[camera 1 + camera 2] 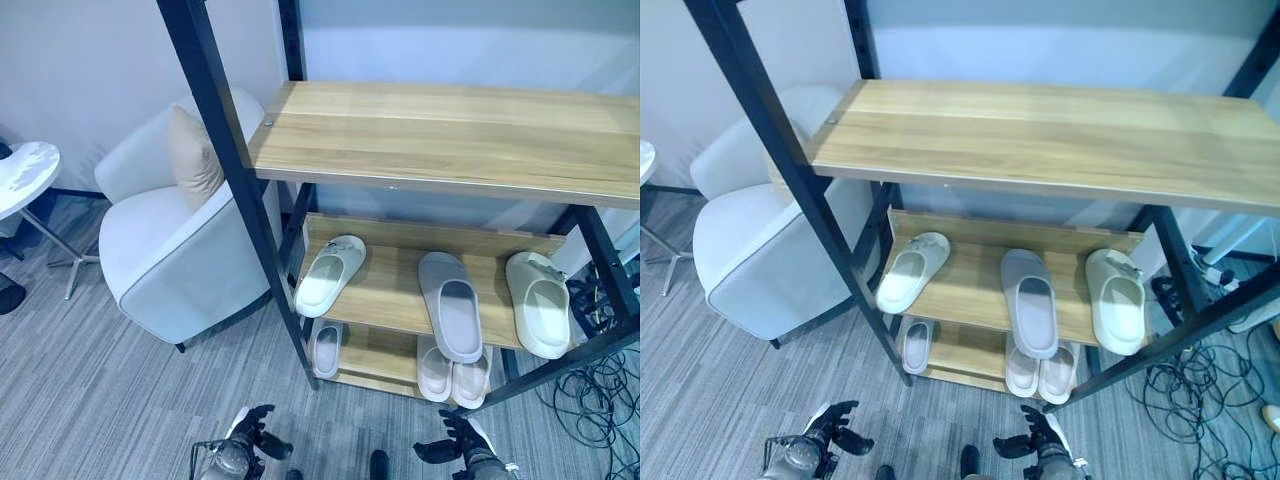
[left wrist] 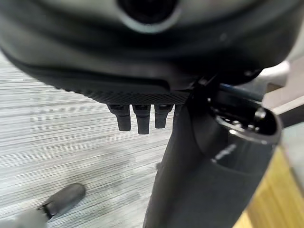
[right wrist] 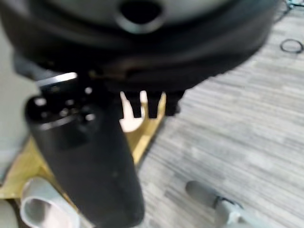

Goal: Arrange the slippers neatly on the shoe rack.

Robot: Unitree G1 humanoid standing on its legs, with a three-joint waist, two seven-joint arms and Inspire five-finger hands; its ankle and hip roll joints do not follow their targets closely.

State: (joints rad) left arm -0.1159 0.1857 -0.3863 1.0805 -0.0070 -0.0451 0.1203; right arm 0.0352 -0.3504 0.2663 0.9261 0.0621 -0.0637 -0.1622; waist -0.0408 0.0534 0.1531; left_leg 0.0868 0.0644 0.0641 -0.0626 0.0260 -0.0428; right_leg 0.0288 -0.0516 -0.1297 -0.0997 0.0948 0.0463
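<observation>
Both hands, left [image 1: 250, 432] and right [image 1: 462, 440], hang loose-fingered, holding nothing; 6 slippers [image 1: 449, 303] lie on the shoe rack [image 1: 400, 290].

The shoe rack [image 1: 450, 135] is open at the front, between its slanted black front posts [image 1: 225, 130]. Its wide top shelf overhangs the middle shelf [image 1: 385, 290], so reach comes from low and in front. On the middle shelf, bare wood lies between the left slipper [image 1: 328, 275] and the grey slipper [image 1: 450, 305]. An armchair [image 1: 175, 245] stands just beside the left post; loose cables [image 1: 600, 390] crowd the floor at right, apparently close to the rack.
</observation>
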